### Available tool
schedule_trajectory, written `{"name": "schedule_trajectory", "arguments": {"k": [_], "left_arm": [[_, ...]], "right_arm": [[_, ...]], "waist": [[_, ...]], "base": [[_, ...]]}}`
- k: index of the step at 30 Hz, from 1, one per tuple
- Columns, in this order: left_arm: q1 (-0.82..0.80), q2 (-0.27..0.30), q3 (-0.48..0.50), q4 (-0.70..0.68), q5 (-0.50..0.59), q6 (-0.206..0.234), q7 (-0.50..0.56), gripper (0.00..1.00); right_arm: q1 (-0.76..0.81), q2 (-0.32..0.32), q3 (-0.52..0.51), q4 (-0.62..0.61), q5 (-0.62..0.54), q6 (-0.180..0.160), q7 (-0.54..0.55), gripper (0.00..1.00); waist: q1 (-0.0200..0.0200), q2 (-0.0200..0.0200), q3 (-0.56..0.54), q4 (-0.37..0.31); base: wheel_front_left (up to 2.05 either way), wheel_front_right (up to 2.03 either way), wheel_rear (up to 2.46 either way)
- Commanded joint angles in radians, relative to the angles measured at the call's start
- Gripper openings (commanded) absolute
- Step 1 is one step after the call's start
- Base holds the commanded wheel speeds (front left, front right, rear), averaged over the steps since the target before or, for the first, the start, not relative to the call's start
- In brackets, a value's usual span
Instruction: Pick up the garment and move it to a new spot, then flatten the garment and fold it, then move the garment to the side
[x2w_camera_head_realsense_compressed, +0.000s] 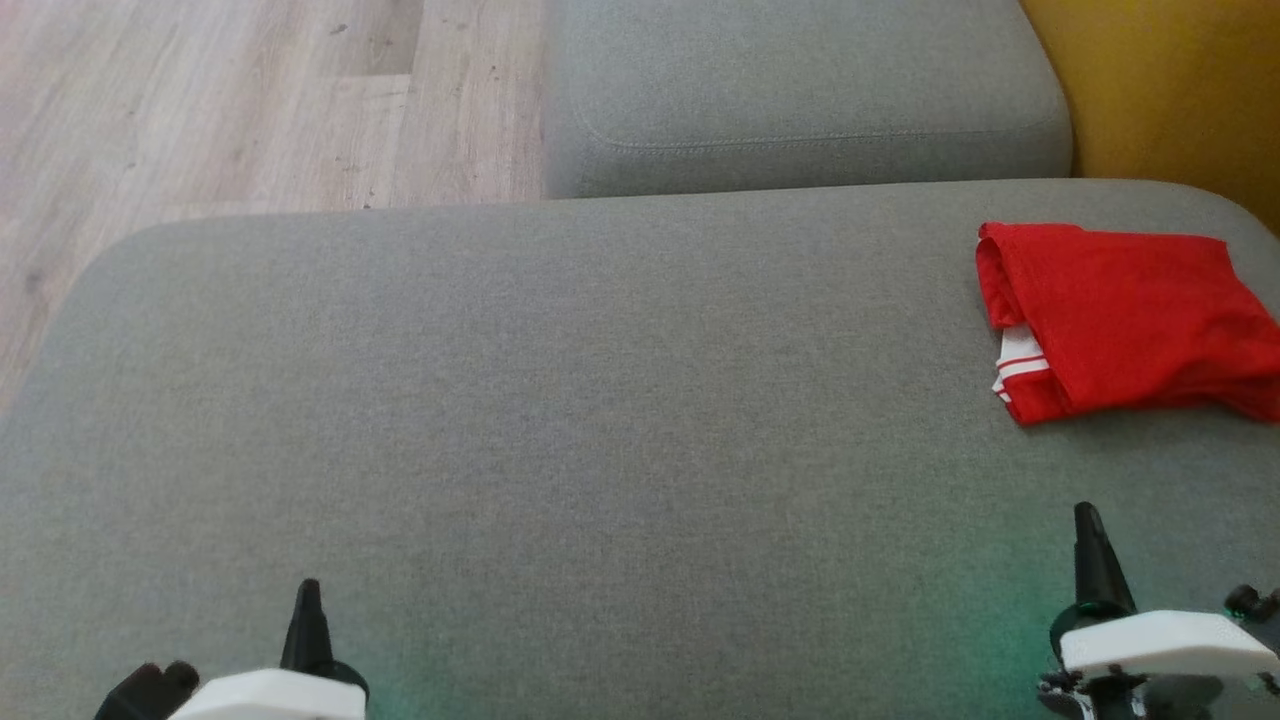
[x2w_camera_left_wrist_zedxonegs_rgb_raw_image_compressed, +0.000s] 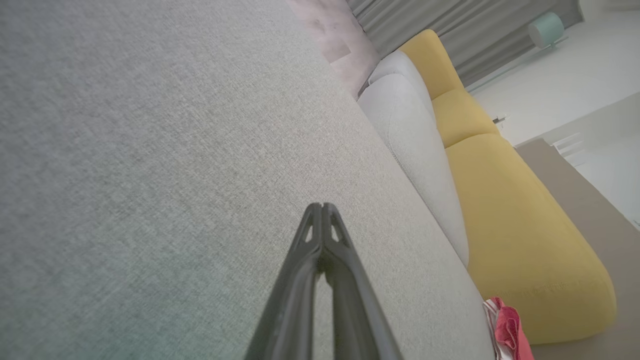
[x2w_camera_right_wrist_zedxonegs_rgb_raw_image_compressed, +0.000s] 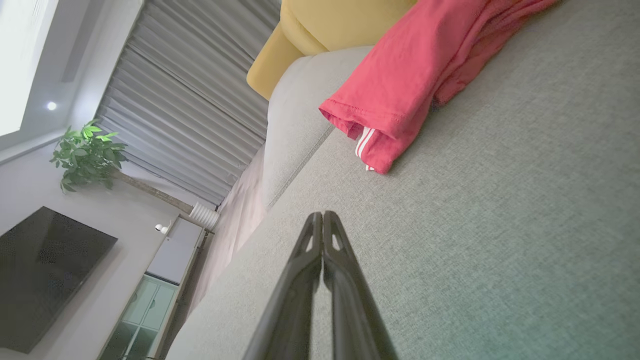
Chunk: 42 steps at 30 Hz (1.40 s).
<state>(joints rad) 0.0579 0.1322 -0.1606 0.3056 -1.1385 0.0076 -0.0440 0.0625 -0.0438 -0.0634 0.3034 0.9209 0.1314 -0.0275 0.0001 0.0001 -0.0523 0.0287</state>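
The garment (x2w_camera_head_realsense_compressed: 1130, 320) is a red shirt with white stripes, folded into a compact bundle at the right end of the grey sofa cushion (x2w_camera_head_realsense_compressed: 560, 400). It also shows in the right wrist view as the garment (x2w_camera_right_wrist_zedxonegs_rgb_raw_image_compressed: 415, 75) and at the lower right of the left wrist view as the garment (x2w_camera_left_wrist_zedxonegs_rgb_raw_image_compressed: 507, 330). My right gripper (x2w_camera_head_realsense_compressed: 1088, 520) sits shut near the front right, well short of the bundle, nothing in it. My left gripper (x2w_camera_head_realsense_compressed: 308, 592) is shut and empty at the front left. Both pairs of fingertips touch in the wrist views: left gripper (x2w_camera_left_wrist_zedxonegs_rgb_raw_image_compressed: 322, 206), right gripper (x2w_camera_right_wrist_zedxonegs_rgb_raw_image_compressed: 322, 215).
A second grey cushion (x2w_camera_head_realsense_compressed: 800, 90) lies beyond the main one. A yellow seat (x2w_camera_head_realsense_compressed: 1160, 80) stands at the far right, past the garment. Wooden floor (x2w_camera_head_realsense_compressed: 230, 100) lies to the far left. A television (x2w_camera_right_wrist_zedxonegs_rgb_raw_image_compressed: 45, 280) and a potted plant (x2w_camera_right_wrist_zedxonegs_rgb_raw_image_compressed: 87, 155) stand across the room.
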Motion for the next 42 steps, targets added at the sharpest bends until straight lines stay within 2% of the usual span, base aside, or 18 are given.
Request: {"name": "schedule_trajectory", "arguments": {"k": [1, 42], "left_arm": [[-0.068, -0.002, 0.036, -0.036, -0.02, -0.011, 0.005, 0.0], [-0.139, -0.059, 0.208, -0.053, -0.347, -0.104, 0.115, 0.0]], "right_arm": [[-0.056, -0.004, 0.007, -0.037, 0.031, 0.0, 0.009, 0.0], [-0.139, -0.006, -0.035, -0.053, 0.508, -0.001, 0.105, 0.0]], "waist": [[-0.0001, -0.0001, 0.001, -0.001], [-0.0001, -0.0001, 0.041, -0.021]], "base": [[0.0, 0.0, 0.0], [0.0, 0.0, 0.0]]}}
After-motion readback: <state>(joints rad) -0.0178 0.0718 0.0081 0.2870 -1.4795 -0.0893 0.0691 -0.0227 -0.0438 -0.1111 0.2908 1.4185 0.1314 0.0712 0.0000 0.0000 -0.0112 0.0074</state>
